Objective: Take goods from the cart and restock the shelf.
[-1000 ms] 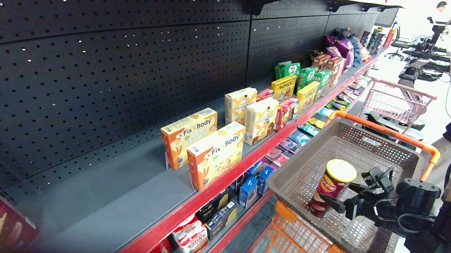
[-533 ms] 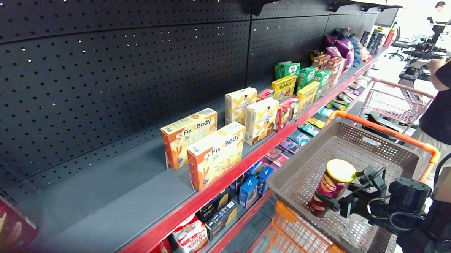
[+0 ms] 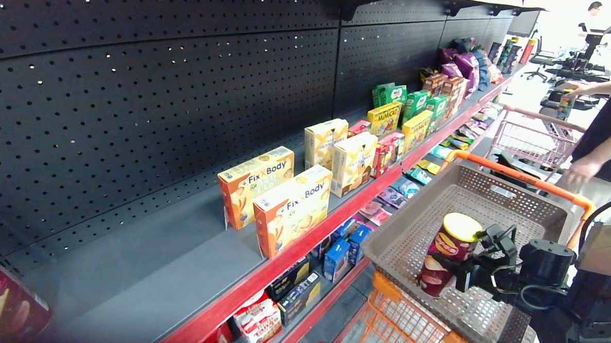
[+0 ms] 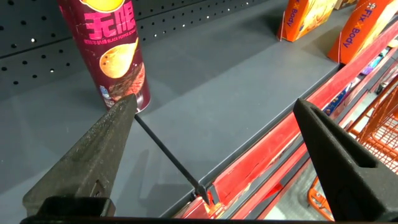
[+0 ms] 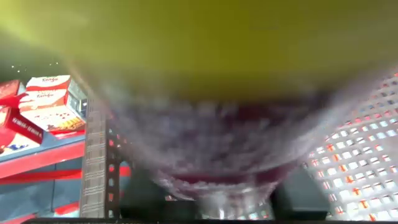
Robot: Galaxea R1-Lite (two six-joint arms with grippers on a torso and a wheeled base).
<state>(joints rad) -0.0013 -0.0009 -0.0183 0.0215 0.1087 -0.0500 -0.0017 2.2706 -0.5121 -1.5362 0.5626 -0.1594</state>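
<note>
Step in hand: picking from the cart. The right gripper (image 3: 459, 246) is sitting at the lower right of the head view, inside the grey cart basket (image 3: 510, 198), with one finger on each side of the chip can (image 3: 442, 249). Both fingers look to be pressing against the can around its middle, so I am reading this as a closed grasp. The can is leaning slightly and its base appears to be resting on the basket floor, so the lift is not yet done.

The left gripper (image 4: 214, 106) is hanging over the bare grey shelf (image 4: 205, 93), fingers spread wide and holding nothing. A second can (image 4: 115, 56) is standing upright on the shelf just beyond it.

Next move, as I judge it:
- Lifting the chip can straight up until it is clearing the basket rim.
- Carrying it toward the lower left of the head view, to the open stretch of shelf short of the orange boxes (image 3: 291, 207).

Risk: a smooth cylinder held around its middle may be slipping or tipping during the swing.
</note>
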